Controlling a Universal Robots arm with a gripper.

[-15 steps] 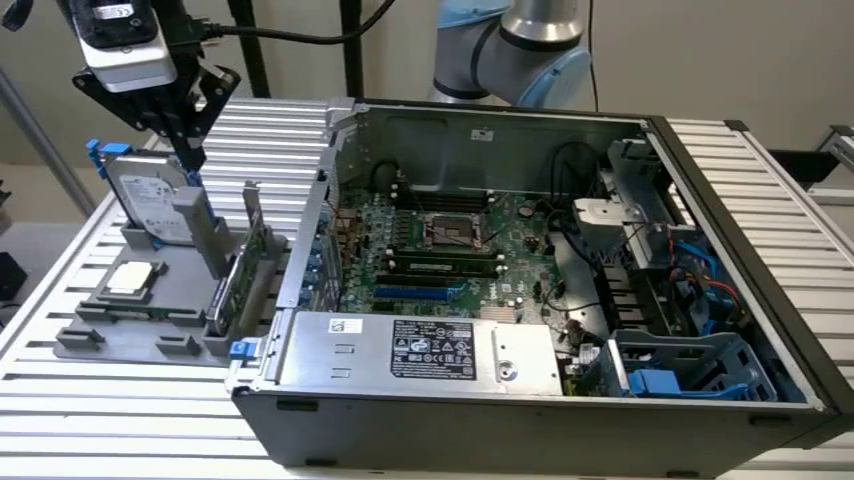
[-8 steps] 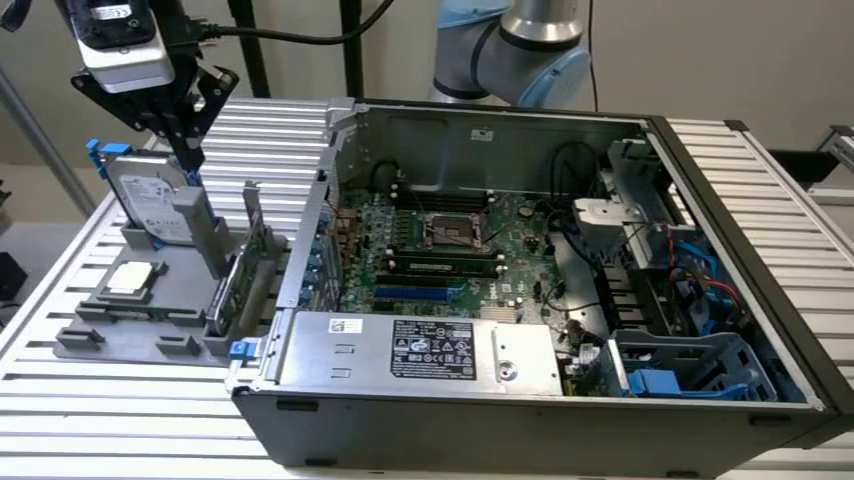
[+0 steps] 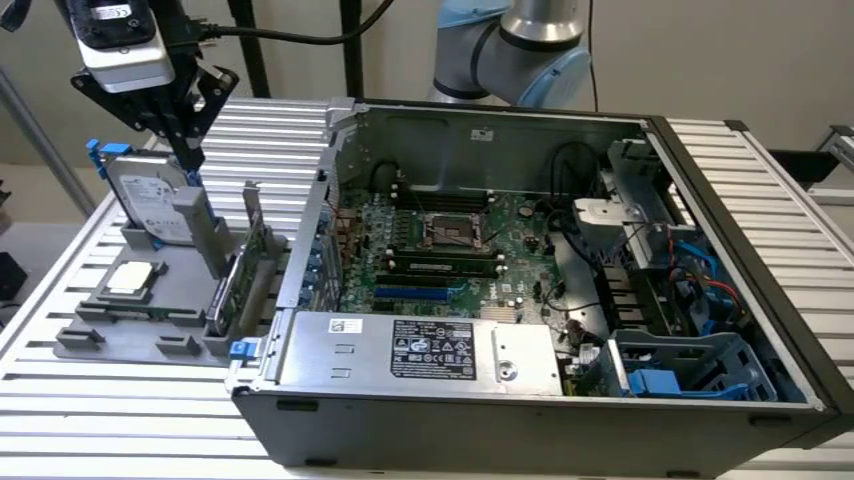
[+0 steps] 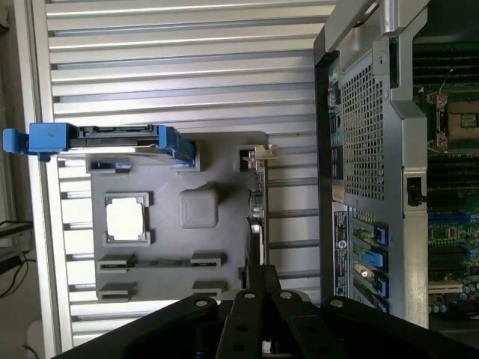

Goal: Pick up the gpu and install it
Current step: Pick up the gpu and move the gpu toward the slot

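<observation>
The gpu (image 3: 235,283) stands on edge in a slot of the grey holder tray (image 3: 134,315), its silver bracket (image 3: 251,212) pointing up. From the wrist view it appears edge-on as a thin strip, the gpu (image 4: 257,213). My gripper (image 3: 191,158) hangs above the tray at the exterior view's upper left, in front of the hard drive, well above the card. Its fingers meet at a point, shut on nothing. In the wrist view my gripper (image 4: 256,278) lines up with one end of the card.
A silver hard drive (image 3: 144,195) with blue rails stands in the tray beside the card, and a small square chip (image 3: 130,278) lies flat there. The open computer case (image 3: 287,365) with its motherboard (image 3: 441,250) sits to the exterior view's right on the slatted table (image 3: 80,395).
</observation>
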